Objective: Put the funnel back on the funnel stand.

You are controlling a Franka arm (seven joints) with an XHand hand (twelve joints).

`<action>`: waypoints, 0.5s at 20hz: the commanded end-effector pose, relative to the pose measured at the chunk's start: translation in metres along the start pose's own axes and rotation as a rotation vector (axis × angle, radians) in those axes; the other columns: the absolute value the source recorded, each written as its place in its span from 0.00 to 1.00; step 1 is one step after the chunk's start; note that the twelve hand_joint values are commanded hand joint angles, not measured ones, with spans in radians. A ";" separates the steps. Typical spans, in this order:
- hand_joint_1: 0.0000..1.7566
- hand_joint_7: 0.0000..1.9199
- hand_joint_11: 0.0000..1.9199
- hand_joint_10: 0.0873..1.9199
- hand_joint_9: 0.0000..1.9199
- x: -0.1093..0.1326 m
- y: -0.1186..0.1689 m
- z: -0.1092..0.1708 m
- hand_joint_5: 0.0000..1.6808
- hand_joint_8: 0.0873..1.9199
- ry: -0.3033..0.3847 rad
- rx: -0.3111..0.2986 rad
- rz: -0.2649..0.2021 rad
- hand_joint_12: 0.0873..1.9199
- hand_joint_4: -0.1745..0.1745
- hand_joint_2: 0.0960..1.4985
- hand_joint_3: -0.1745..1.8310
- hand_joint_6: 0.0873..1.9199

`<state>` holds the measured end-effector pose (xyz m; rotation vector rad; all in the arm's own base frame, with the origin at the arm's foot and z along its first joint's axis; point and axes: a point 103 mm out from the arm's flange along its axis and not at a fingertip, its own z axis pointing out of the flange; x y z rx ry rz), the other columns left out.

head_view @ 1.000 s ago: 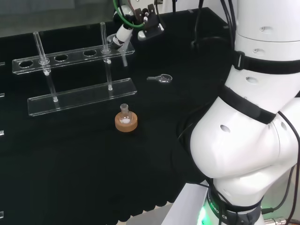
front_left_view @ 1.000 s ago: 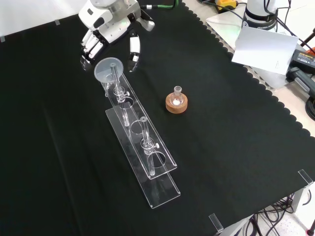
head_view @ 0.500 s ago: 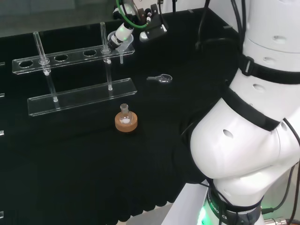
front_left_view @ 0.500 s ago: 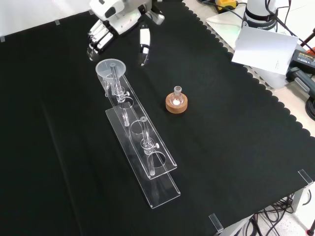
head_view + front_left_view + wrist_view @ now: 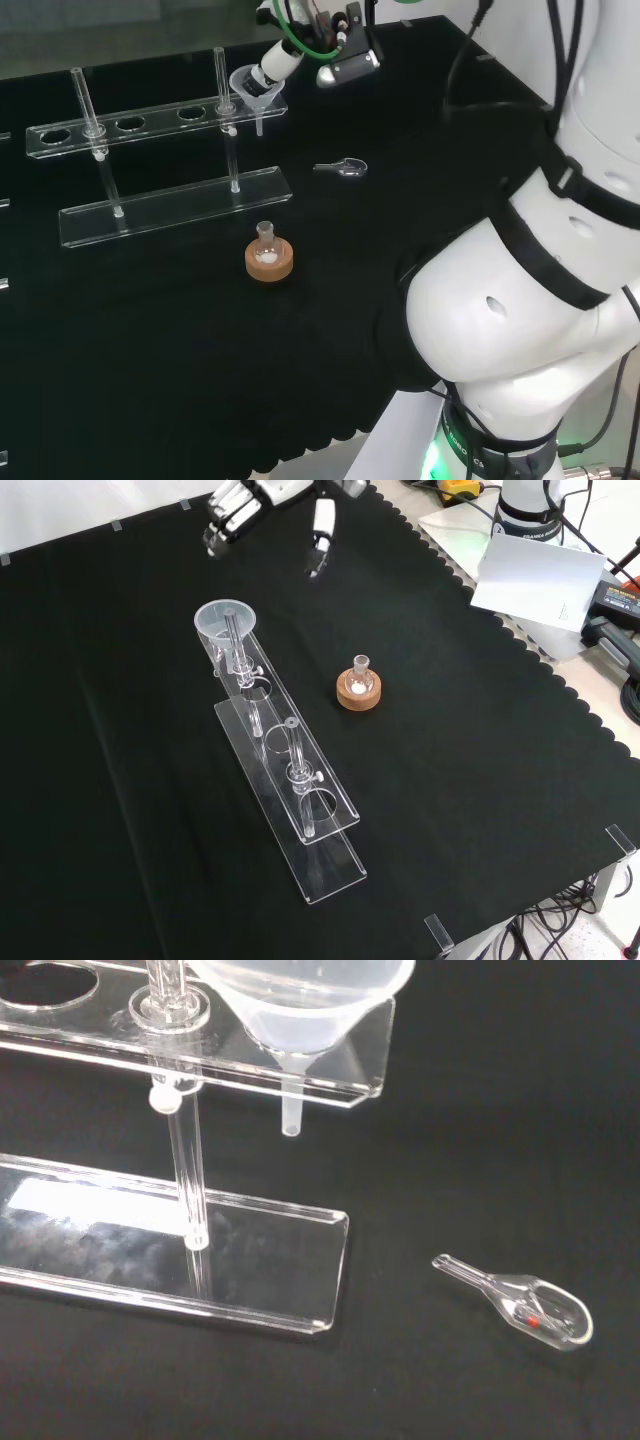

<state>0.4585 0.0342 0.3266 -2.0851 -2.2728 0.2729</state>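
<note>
Front view: black cloth (image 5: pixel 480 780) bears the funnel stand (image 5: pixel 285 780), hand (image 5: pixel 250 495) spread above, holding nothing.

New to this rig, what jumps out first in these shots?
The clear funnel sits in the end hole of the acrylic funnel stand, its spout hanging through the top shelf. The hand is above and apart from it, at the front view's top edge, fingers relaxed. A small flask on a cork ring stands right of the stand there.
</note>
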 end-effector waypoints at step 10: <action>0.33 0.06 0.14 0.34 0.18 -0.020 -0.077 0.008 0.17 0.32 0.034 -0.055 0.103 0.73 0.37 0.47 0.19 0.00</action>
